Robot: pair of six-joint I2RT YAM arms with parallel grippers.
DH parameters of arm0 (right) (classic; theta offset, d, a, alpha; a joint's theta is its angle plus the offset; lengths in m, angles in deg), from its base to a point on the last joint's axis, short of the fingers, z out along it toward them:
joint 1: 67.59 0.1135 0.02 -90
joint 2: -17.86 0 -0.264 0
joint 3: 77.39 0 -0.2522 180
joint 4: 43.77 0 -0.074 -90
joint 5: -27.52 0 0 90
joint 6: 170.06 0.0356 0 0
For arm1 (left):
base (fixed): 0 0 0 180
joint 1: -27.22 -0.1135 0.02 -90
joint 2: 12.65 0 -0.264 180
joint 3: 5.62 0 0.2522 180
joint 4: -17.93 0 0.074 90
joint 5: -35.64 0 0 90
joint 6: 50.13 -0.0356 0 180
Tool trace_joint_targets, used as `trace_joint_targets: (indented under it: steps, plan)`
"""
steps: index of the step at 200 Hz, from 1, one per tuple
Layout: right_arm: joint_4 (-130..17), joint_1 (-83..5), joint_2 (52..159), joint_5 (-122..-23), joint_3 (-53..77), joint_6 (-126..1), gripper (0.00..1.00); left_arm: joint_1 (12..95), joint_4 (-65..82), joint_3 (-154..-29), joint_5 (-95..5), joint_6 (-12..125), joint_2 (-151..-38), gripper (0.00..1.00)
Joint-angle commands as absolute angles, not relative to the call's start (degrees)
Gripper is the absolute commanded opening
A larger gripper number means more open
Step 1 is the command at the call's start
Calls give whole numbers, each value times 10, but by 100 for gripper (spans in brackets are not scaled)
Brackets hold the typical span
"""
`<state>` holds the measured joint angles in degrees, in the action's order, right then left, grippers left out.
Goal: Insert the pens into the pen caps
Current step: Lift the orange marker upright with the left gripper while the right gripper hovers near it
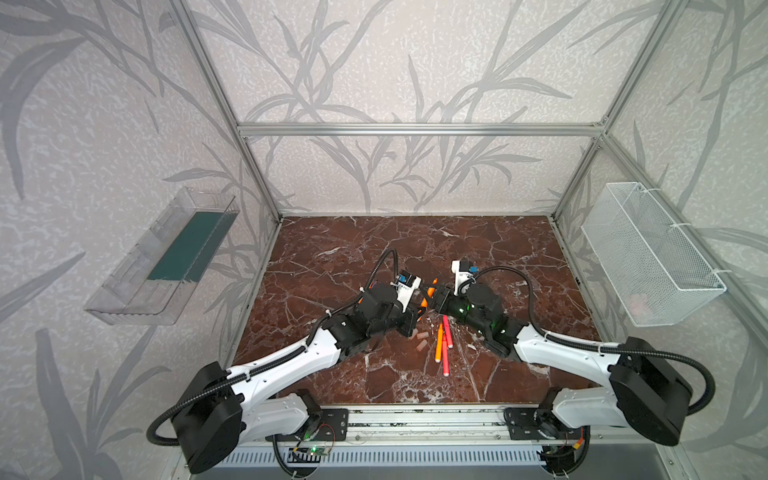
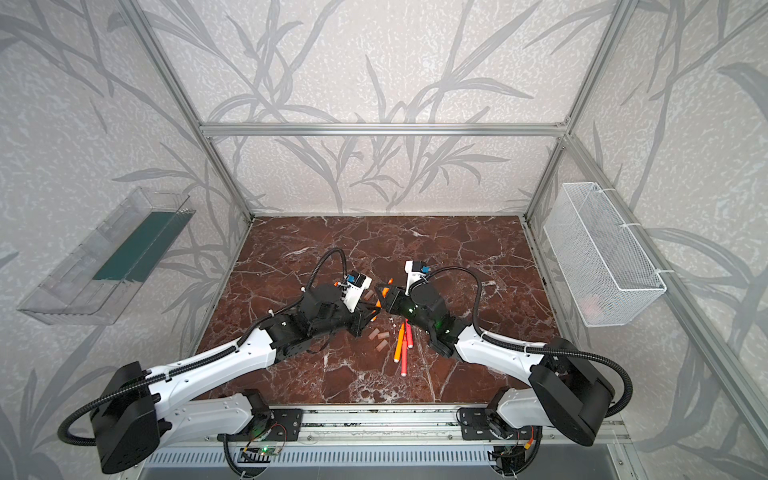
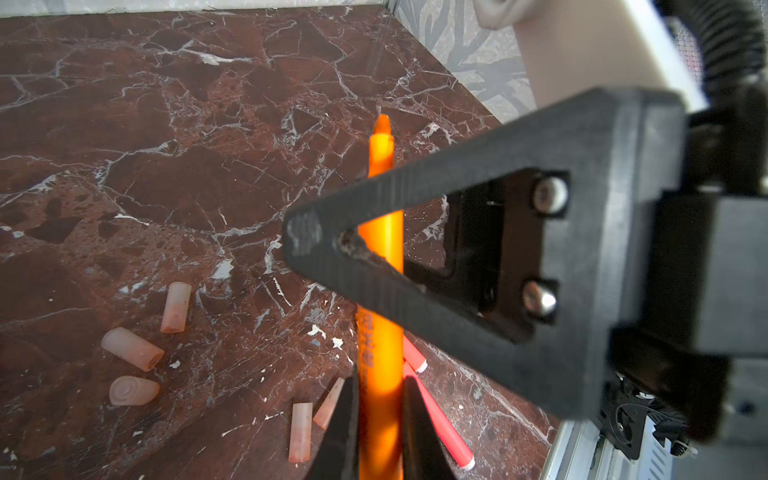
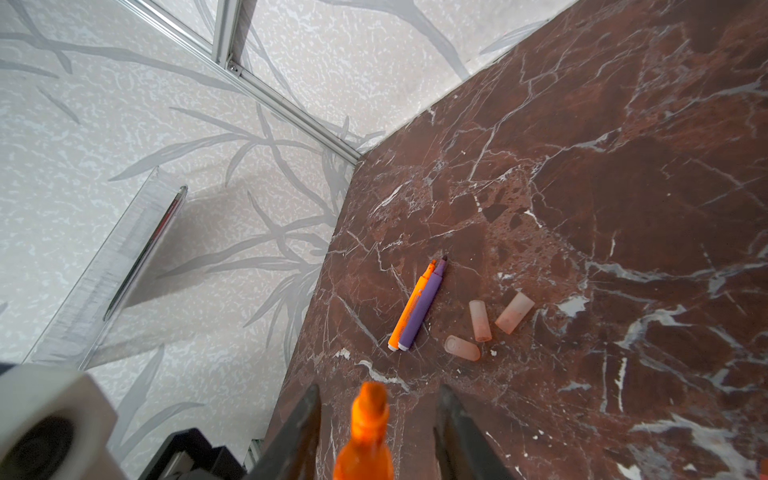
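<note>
A purple pen [image 4: 422, 307] beside three caps [image 4: 480, 321] is shown only in the right wrist view; it cannot be made out in the top views. An orange pen [image 3: 380, 374] is clamped by the left gripper [image 3: 380, 419] at mid-frame in both top views, its long axis steep and its tip toward upper right. The tip is flanked, untouched, by the parted fingers of the right gripper [image 4: 380, 395]. A red-brown marble table [image 1: 374, 249] is enclosed by leaf-patterned walls [image 1: 395, 62].

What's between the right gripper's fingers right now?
The tip of the orange pen, clear of both fingers of the right gripper, in the right wrist view. The left gripper holds that pen.
</note>
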<state>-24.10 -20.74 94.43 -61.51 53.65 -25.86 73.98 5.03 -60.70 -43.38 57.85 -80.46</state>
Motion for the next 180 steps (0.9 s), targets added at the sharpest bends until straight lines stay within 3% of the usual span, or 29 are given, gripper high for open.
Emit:
trace_joint_targets:
  steps: [1,61,102,180]
  plan:
    - [-226,-195,940,-596,523,-256,36,742,42,-628,-446,567,-813,0]
    - [-229,-184,947,-580,524,-248,7,742,42,-632,-439,567,-823,0]
    - [-208,-166,946,-569,534,-241,2,743,46,-630,-443,566,-829,27]
    - [-181,-135,954,-558,531,-240,1,743,42,-632,-449,565,-833,33]
